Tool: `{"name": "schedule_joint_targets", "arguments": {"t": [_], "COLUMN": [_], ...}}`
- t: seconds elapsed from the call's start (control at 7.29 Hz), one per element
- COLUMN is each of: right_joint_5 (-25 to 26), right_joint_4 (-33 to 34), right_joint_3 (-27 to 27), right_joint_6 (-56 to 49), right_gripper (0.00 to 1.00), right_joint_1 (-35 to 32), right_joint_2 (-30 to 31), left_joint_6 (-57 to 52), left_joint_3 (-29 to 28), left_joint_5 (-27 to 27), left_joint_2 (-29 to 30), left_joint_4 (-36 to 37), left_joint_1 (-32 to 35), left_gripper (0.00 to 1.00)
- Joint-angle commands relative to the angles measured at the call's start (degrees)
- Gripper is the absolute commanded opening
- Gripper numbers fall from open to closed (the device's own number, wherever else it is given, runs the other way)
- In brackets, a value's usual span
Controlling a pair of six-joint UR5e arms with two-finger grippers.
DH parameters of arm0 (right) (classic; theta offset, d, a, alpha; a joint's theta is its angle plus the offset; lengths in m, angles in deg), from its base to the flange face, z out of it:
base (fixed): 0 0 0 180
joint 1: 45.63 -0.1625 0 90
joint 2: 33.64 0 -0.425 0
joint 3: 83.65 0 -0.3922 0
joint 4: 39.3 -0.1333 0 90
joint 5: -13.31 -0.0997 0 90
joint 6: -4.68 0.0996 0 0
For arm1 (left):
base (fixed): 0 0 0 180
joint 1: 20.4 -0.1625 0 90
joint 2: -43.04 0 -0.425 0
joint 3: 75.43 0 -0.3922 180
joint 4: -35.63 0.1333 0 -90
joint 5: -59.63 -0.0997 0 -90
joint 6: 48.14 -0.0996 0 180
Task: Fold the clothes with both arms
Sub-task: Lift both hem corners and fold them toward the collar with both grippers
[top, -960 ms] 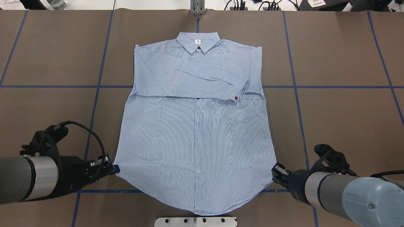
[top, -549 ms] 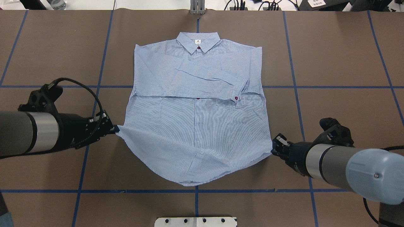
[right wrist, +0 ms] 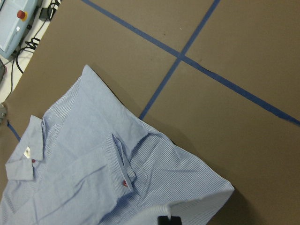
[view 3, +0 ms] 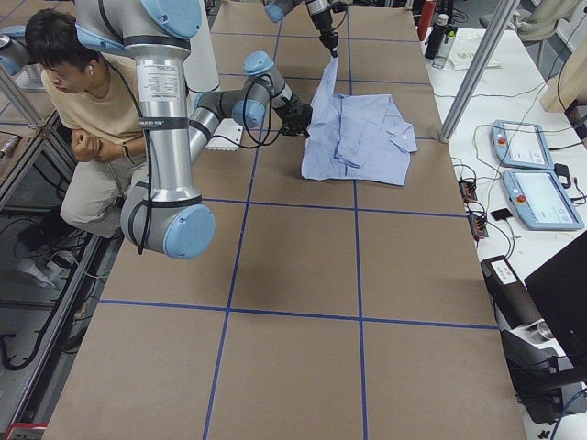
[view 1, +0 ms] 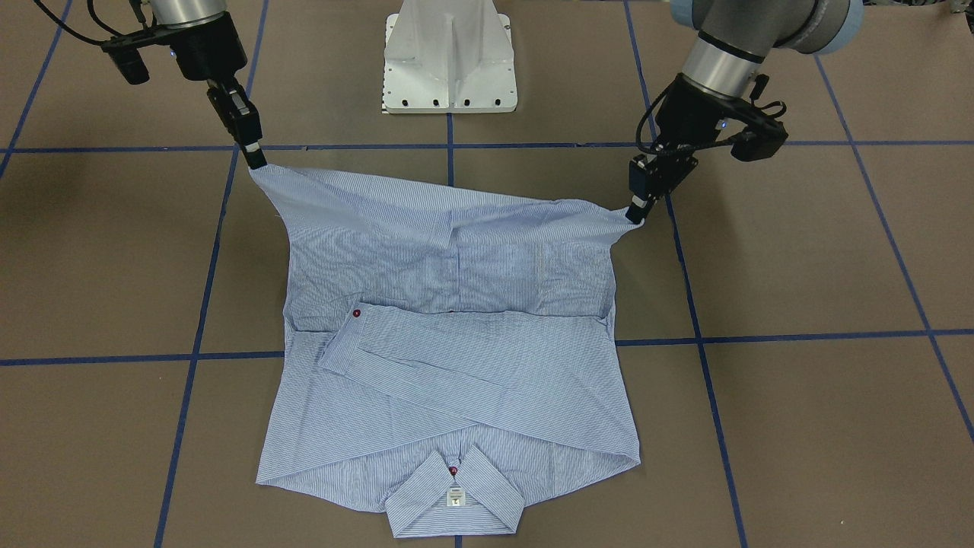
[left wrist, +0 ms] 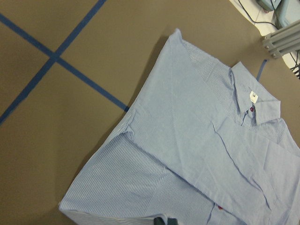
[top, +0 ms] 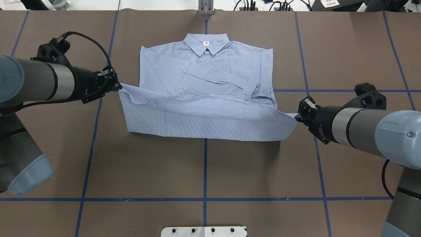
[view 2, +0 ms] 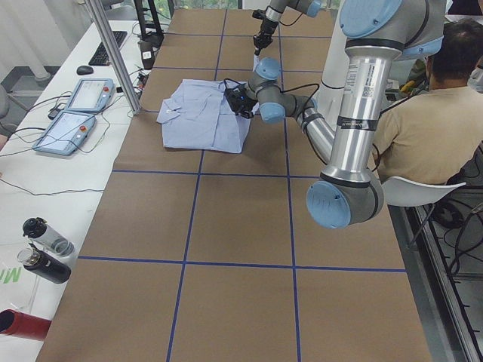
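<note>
The light blue pinstriped shirt (top: 204, 121) lies front up, collar (top: 206, 42) on the far side, sleeves (top: 213, 79) folded across the chest. Its lower half is lifted and stretched between both arms, hanging as a sheet above the table. My left gripper (top: 117, 86) is shut on the hem corner at the shirt's left side, level with the sleeves. My right gripper (top: 297, 116) is shut on the opposite hem corner, a little nearer the robot. From the front, the hem (view 1: 456, 205) runs taut from the right gripper (view 1: 255, 158) to the left gripper (view 1: 635, 213). The wrist views look down on the shirt (left wrist: 187, 140) (right wrist: 93, 164).
Brown table cover with a blue tape grid (top: 204, 199). The white pedestal base (view 1: 449, 61) stands at the near edge. A metal post (top: 205, 8) rises at the far edge behind the collar. A seated person (view 2: 430, 113) is beside the robot. Teach pendants (view 3: 532, 174) lie off the table.
Both grippers have carried the hem corners up and away from the robot, toward the collar. The lower half has left the table and now hangs doubled over, the left side leading.
</note>
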Motion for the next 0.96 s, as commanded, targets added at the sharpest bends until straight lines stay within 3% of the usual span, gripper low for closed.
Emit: {"name": "schedule_joint_targets", "arguments": {"t": [0.0,0.27,0.55,0.82], "right_joint_5": [0.0,-0.1,-0.1,-0.2], "right_joint_4": [0.7,8.3,6.3,5.4], "right_joint_3": [4.7,8.6,16.5,24.3], "right_joint_6": [0.0,-0.3,-3.7,-7.0], "right_gripper": [0.00,0.00,0.00,0.00], "right_joint_1": [-5.2,-6.7,-9.0,-11.2], "right_joint_2": [-5.9,-13.2,-16.3,-19.9], "left_joint_6": [-3.0,-3.1,-6.9,-8.5], "left_joint_3": [-3.9,-5.2,-14.9,-23.9], "left_joint_5": [4.9,6.3,6.1,6.1], "left_joint_2": [2.9,3.4,9.9,14.1], "left_joint_4": [0.0,-0.2,-0.6,-6.0], "left_joint_1": [5.7,6.0,7.2,8.7], "left_gripper": [0.00,0.00,0.00,0.00]}}
